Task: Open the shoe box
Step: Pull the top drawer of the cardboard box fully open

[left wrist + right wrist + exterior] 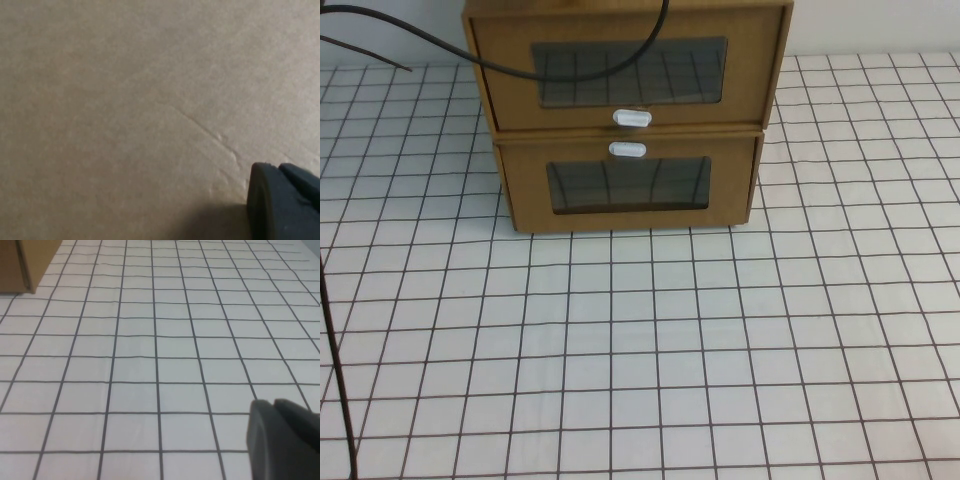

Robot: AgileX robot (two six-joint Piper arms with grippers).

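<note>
Tabletop [720, 350]: left tool [279, 175] at box [630, 190], right tool [275, 410] apart.

The shoe box [630, 120] runs off the high view's top edge, and a black cable [535, 72] hides part of its upper window. The left gripper [282, 200] (close to blurred plain cardboard [125, 100]) and the right gripper [280, 440], above the table [150, 340], are each cut off at the corner of their own wrist view.

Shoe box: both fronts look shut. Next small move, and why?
Probably open the right gripper and swing it toward the lower white handle. It hangs shut over the table beside the shoe box, while the left gripper sits close against cardboard, no handle in its view.
</note>
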